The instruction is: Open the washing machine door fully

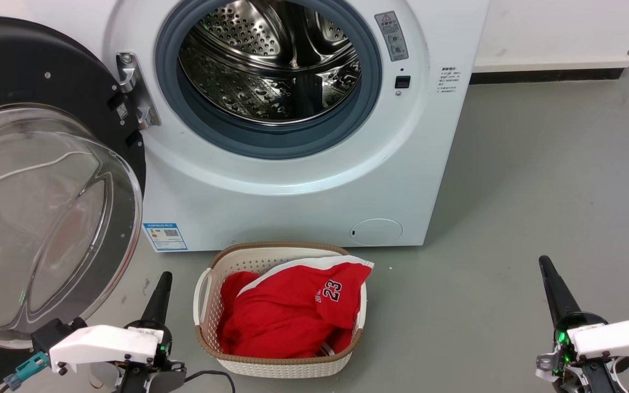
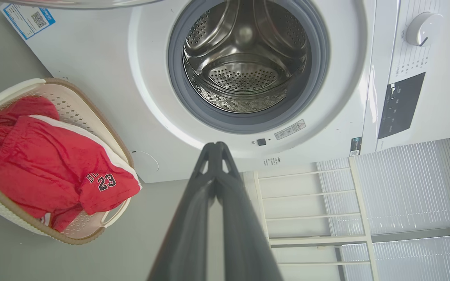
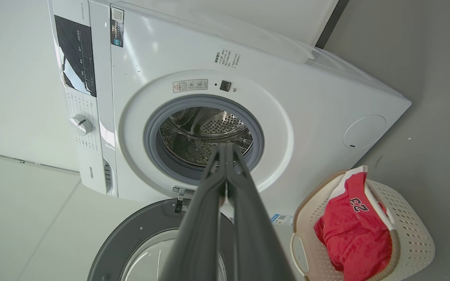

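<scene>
Grey floor [image 1: 538,191], smooth, evenly lit. White wall [image 1: 555,27] behind w/ dark skirting strip [image 1: 549,75] at btm. White-framed ribbed panels [image 2: 404,187] nearby.

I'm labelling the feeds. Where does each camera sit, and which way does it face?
Head view: on the robot's head, looking forward and down at the open washing machine door, drum mouth and basket; left gripper lower left, right gripper lower right.
Left wrist view: on the left wrist, rolled sideways, facing the drum mouth along its own shut fingers.
Right wrist view: on the right wrist, rolled the other way, facing the drum mouth, door below; own shut fingers.
Shared: all three show drum mouth and basket.
</scene>
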You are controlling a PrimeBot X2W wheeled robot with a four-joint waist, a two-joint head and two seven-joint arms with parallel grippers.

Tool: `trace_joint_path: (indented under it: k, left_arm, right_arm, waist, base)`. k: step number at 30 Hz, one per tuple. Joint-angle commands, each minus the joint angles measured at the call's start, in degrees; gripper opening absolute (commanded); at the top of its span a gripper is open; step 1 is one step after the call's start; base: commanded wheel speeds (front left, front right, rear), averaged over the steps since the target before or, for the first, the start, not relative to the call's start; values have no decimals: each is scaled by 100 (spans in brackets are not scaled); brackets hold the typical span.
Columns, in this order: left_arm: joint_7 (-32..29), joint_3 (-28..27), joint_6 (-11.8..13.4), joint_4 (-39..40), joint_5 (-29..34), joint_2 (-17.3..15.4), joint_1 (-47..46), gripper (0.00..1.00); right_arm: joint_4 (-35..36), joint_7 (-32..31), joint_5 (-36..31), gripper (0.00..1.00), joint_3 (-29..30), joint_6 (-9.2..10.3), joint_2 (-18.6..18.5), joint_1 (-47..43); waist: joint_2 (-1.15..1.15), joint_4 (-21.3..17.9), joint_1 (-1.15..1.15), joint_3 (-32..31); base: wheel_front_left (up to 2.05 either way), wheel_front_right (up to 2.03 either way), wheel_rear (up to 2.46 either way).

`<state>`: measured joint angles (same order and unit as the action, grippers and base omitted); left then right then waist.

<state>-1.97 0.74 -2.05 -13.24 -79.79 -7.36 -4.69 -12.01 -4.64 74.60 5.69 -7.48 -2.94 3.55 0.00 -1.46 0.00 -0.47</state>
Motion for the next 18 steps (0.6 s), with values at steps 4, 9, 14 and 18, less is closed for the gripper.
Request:
trace_joint_path:
  k: [4,9,14,18]
  left_arm:
    - [-88,-142,-118,5,-227,59,-124,0]
    - [-131,-219,-174,-6,-363,111,-132,0]
    - [-182,-307,-251,-22,-537,170,-144,0]
    - [-230,-378,-309,-32,-664,210,-151,0]
  right_arm:
    - [-15,-42,313,0,23,-2,2,148]
    - [-42,-60,503,0,33,-2,3,161]
    - [-71,-85,740,0,42,-2,5,193]
    - [-97,-103,914,0,51,-2,6,204]
  waist:
    - [0,18,0,8]
    - [0,33,0,15]
    - [0,51,0,23]
    - [0,66,0,29]
  base:
    - [0,0,0]
    - [0,0,0]
    - [0,0,0]
    - [0,0,0]
